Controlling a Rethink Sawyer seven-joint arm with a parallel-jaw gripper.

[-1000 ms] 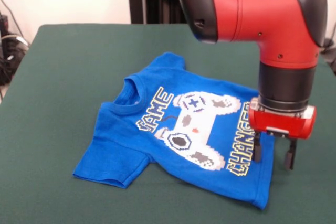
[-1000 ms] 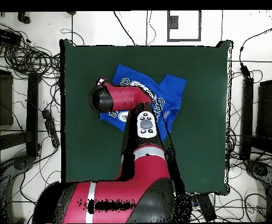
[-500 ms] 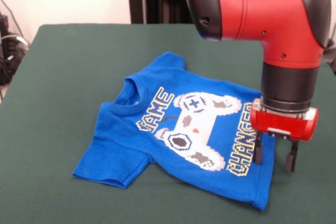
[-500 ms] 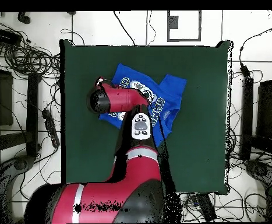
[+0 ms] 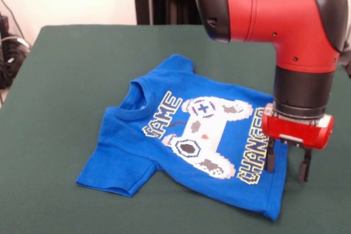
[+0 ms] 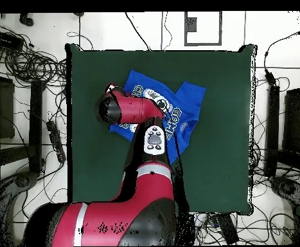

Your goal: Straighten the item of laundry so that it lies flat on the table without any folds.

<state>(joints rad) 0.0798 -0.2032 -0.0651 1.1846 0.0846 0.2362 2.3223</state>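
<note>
Gripper (image 5: 286, 168) hangs with fingers apart astride the shirt's (image 5: 186, 135) right hem; the shirt stretches away to its left across the table (image 5: 66, 69), collar farthest.

The table (image 5: 66, 69) is covered in dark green cloth. A blue shirt (image 5: 181, 135) is laid on it print side up, one sleeve pointed toward the near edge, the other toward the far edge. Nothing else is seen on it.
</note>
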